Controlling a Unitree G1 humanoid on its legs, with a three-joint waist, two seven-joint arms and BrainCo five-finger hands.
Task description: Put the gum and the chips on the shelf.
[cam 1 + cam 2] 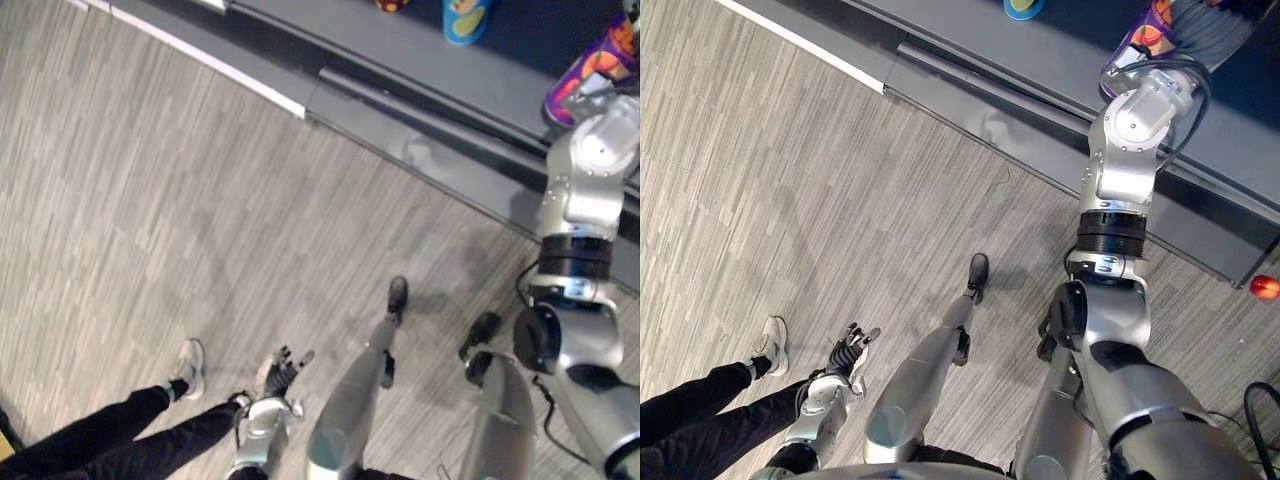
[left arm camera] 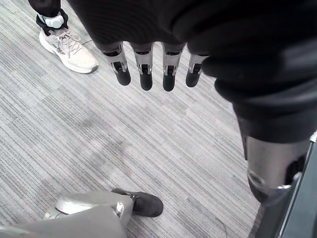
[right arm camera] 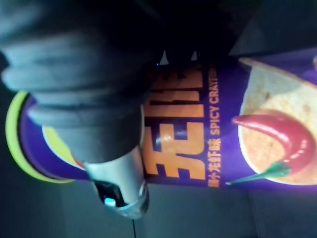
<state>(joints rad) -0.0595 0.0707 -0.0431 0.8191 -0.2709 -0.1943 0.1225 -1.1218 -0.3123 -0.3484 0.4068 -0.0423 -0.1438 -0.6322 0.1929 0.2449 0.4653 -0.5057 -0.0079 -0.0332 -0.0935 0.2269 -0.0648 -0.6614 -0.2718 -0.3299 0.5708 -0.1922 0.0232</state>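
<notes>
A purple chips can (image 3: 223, 139) with a yellow-green lid lies across my right hand (image 3: 119, 183), whose thumb and fingers are curled round it. From the head, the purple chips can (image 1: 588, 72) shows tilted at the dark grey shelf (image 1: 420, 50), just past my raised right wrist. Whether its base rests on the board I cannot tell. My left hand (image 1: 283, 372) hangs low over the floor with its fingers (image 2: 143, 67) straight and nothing in it.
A blue can (image 1: 465, 20) and a red thing (image 1: 392, 4) stand further left on the shelf. A small red ball (image 1: 1265, 287) lies at the shelf's right end. A person's legs (image 1: 100, 430) and white shoe (image 2: 69, 47) are close by my left hand.
</notes>
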